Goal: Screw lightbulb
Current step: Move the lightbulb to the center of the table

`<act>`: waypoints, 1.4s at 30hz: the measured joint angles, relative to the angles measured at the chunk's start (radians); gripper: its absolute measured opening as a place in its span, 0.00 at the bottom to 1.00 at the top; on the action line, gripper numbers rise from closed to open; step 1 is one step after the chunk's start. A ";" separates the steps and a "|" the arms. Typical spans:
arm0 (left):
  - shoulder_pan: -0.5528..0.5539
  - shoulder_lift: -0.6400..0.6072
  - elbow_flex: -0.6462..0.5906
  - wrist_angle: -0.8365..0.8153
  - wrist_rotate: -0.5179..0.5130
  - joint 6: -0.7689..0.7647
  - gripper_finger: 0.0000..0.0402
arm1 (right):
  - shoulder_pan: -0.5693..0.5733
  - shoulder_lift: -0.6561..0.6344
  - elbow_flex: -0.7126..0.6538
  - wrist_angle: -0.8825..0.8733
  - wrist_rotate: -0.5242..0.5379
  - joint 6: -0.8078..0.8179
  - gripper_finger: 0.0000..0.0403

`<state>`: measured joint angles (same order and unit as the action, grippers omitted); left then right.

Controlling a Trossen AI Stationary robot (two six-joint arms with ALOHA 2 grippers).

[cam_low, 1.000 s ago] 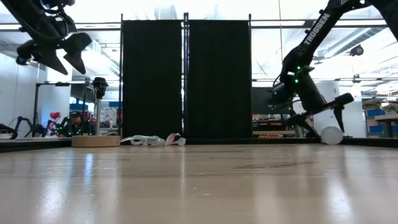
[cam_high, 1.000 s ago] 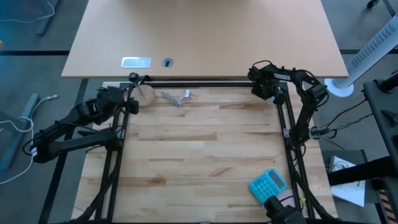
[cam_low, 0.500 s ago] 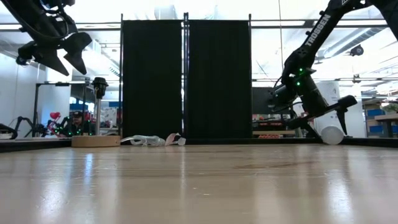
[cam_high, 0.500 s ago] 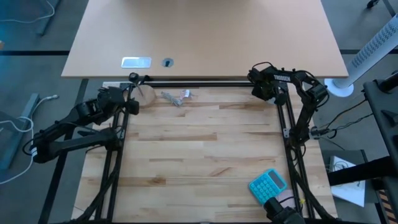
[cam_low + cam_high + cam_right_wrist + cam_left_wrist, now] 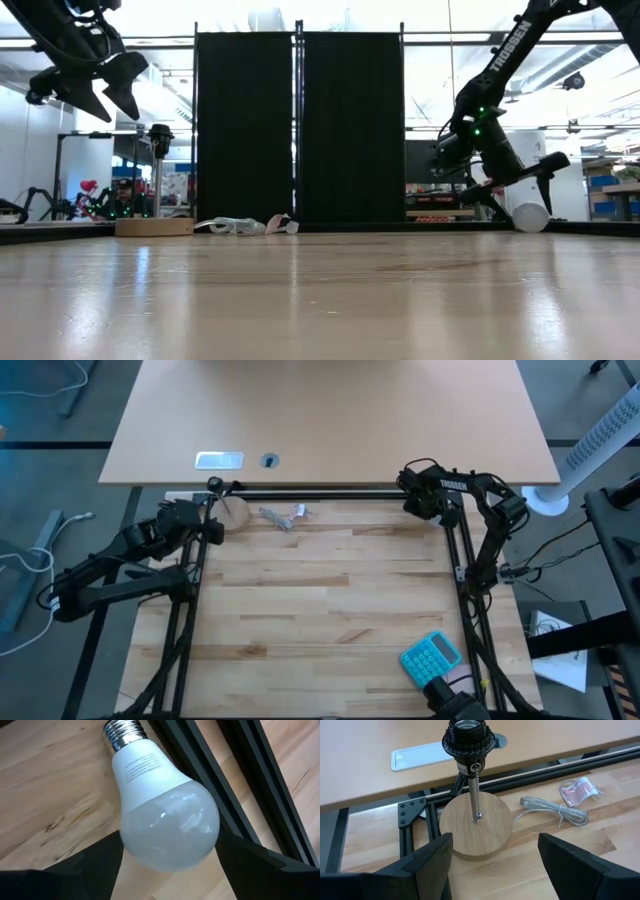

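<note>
At the desk's far right corner, the right hand (image 5: pixel 167 870) hangs spread around the lightbulb (image 5: pixel 162 810) lying there; the left hand (image 5: pixel 495 857), also spread, hovers empty before the wooden disc (image 5: pixel 476 825).

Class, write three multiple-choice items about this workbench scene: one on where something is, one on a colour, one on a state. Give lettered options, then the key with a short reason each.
1. Where does the lightbulb lie?
A. On the table beside the black frame rail, near the right gripper
B. Screwed into the socket
C. On the calculator

2. What colour is the calculator?
A. Red
B. Blue
C. Yellow

3. What is the state of the black socket on the wooden disc?
A. Holding a bulb
B. Lying on its side
C. Upright and empty

Key: 1 A, the right wrist view shows the bulb on the wood by the rail, between open fingers. 2 B, the high view shows it blue. 3 C, the left wrist view shows its open top on a standing stem, with the left gripper open before it.
</note>
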<state>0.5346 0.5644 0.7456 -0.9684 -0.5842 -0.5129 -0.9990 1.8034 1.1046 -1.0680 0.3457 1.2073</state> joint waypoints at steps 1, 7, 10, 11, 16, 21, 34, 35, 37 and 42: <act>0.000 0.000 0.000 0.000 0.000 0.000 0.71 | 0.000 0.000 0.000 0.000 0.006 0.006 0.75; 0.000 0.001 0.000 0.000 0.001 0.002 0.71 | 0.000 0.000 0.003 0.001 0.021 0.029 0.70; 0.000 0.001 0.000 0.000 0.002 0.003 0.71 | 0.000 0.000 0.003 0.001 0.021 0.028 0.68; 0.000 0.001 0.000 0.000 0.002 0.003 0.71 | 0.000 0.000 0.003 0.001 0.021 0.027 0.67; 0.000 0.002 0.000 0.000 0.002 0.003 0.71 | 0.000 0.000 0.003 0.000 0.021 0.022 0.68; 0.000 0.004 0.000 0.000 0.002 0.008 0.71 | 0.004 -0.008 0.003 0.000 0.020 0.022 0.68; 0.000 0.005 0.000 -0.001 -0.003 0.008 0.71 | 0.085 -0.069 0.003 -0.008 -0.040 0.057 0.66; 0.000 0.005 -0.001 -0.001 -0.010 0.008 0.71 | 0.101 -0.071 0.003 -0.008 -0.053 0.057 0.66; 0.000 0.007 -0.005 -0.001 -0.024 0.012 0.71 | 0.139 -0.076 0.003 -0.007 -0.082 0.058 0.67; 0.000 0.010 -0.008 -0.001 -0.031 0.012 0.71 | 0.278 -0.077 0.036 0.001 -0.136 0.078 0.66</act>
<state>0.5350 0.5747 0.7380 -0.9692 -0.6157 -0.5011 -0.7208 1.7264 1.1403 -1.0667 0.2098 1.2849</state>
